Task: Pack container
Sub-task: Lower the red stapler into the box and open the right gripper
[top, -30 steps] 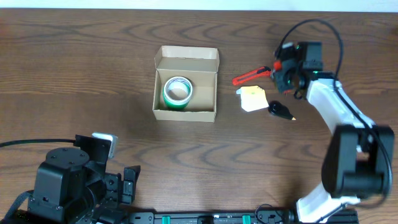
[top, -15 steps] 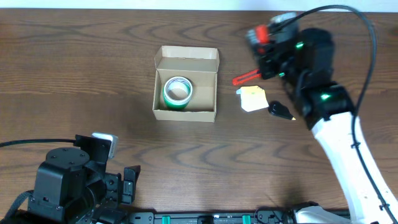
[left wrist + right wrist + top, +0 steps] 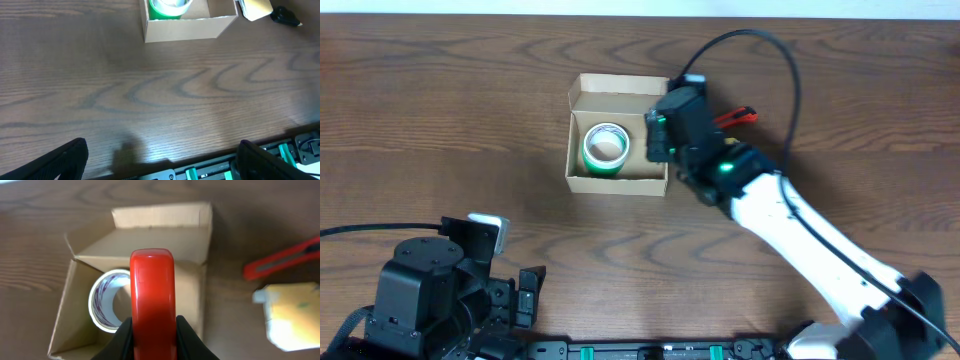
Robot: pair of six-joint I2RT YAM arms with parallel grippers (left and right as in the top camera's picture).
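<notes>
Dark wood tabletop [image 3: 440, 90], centre: container [image 3: 617, 183], an open brown cardboard box with its lid flap back and a green tape roll [image 3: 606, 146] inside. Judged light, thin-walled, easily dented and apt to slide; best taken by opposite side walls, not the flap. Right gripper [image 3: 152, 335] above it, fingers clenched on red roll [image 3: 152, 290]; left gripper [image 3: 160, 165] well apart, fingers spread, empty.
</notes>
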